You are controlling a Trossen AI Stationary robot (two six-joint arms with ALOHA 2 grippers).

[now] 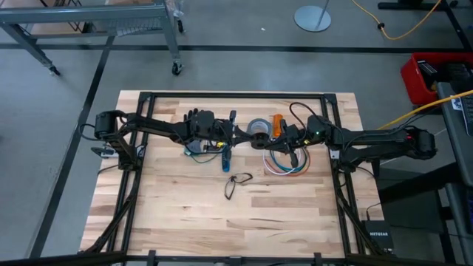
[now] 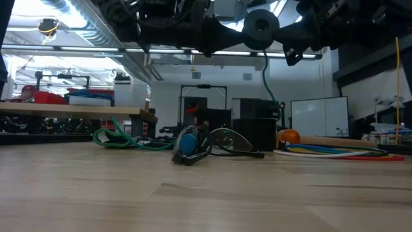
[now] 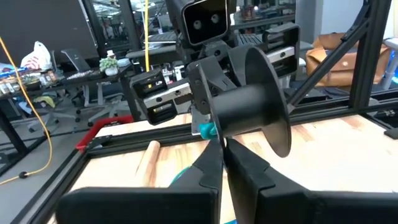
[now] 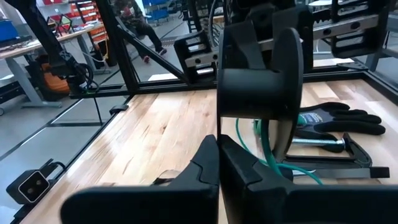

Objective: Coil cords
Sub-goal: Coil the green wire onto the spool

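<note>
Above the middle of the light wooden table [image 1: 185,214], both dark end effectors hold a black plastic spool [image 3: 249,106] between them, off the surface. From the left side, the left end effector [image 3: 224,146] has its fingers pressed together at one flange; from the right, the right end effector [image 4: 217,146] is likewise closed at the opposite flange. Below the right arm, the loose ring of thin white, blue and red cords [image 1: 287,164] lies flat on the table.

Bare wood lay open across the table's [image 1: 185,222] near half. Glasses [image 1: 236,182], a clamp [image 1: 226,157] and the cords [image 1: 287,164] crowded mid-table.
</note>
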